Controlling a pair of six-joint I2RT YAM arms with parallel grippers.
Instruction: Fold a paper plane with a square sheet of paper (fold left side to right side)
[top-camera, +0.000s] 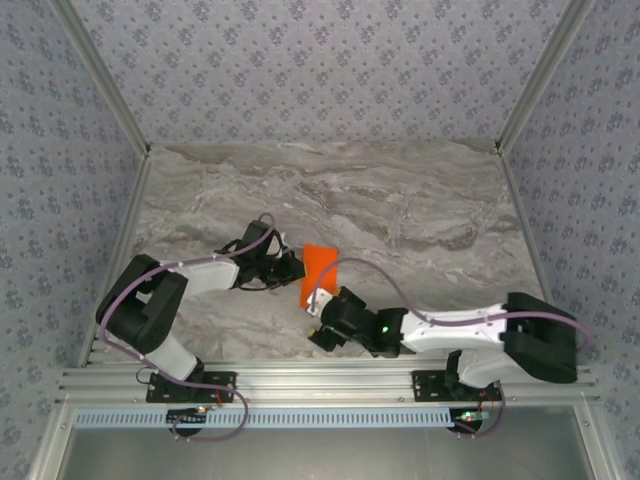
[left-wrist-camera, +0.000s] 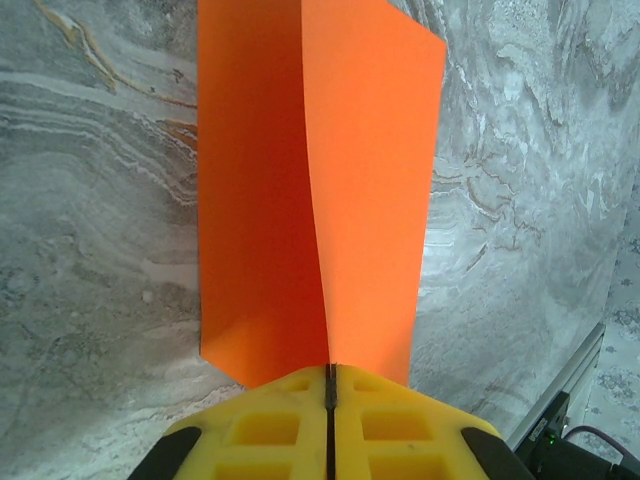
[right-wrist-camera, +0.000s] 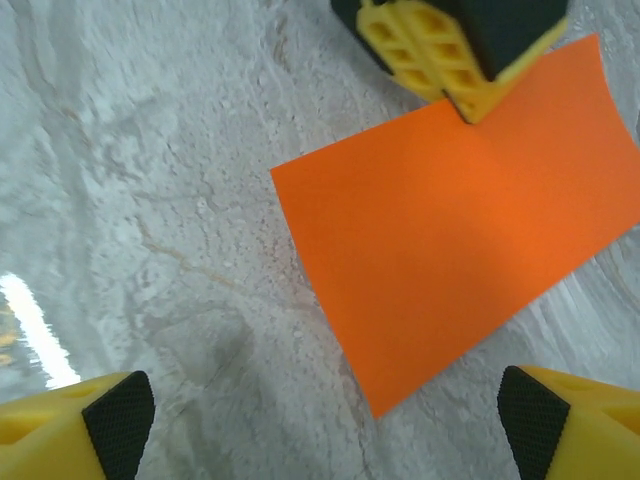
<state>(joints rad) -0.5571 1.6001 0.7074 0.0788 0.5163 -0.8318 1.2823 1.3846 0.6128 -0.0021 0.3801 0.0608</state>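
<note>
Left arm (top-camera: 160, 300) reaches from its base in toward mid-table. Left gripper (top-camera: 290, 268) sits at the paper's left edge. In the left wrist view the left gripper (left-wrist-camera: 330, 385) has its yellow fingers (left-wrist-camera: 270, 425) pressed together, with no gap, and the near edge of the paper (left-wrist-camera: 320, 200) pinched between them. From there the paper runs away from the camera in two panels, a darker left one and a lighter right one, with a line between them leading to the pinch.

Paper (top-camera: 320, 275) is orange and sits mid-table, a bit left of centre, between the two grippers. In the right wrist view the paper (right-wrist-camera: 460, 240) looks like a rectangle lying mostly flat on the marble table (right-wrist-camera: 150, 200), with the left gripper (right-wrist-camera: 468, 100) clamped on its far edge. Can't tell how many layers.

Right gripper (top-camera: 322, 315) is just below the paper's lower corner. In the right wrist view the right gripper (right-wrist-camera: 325, 425) is spread wide, holding nothing, one finger (right-wrist-camera: 110, 420) in each bottom corner, paper ahead and not touched. Right arm (top-camera: 480, 335) stretches in from the right base.
</note>
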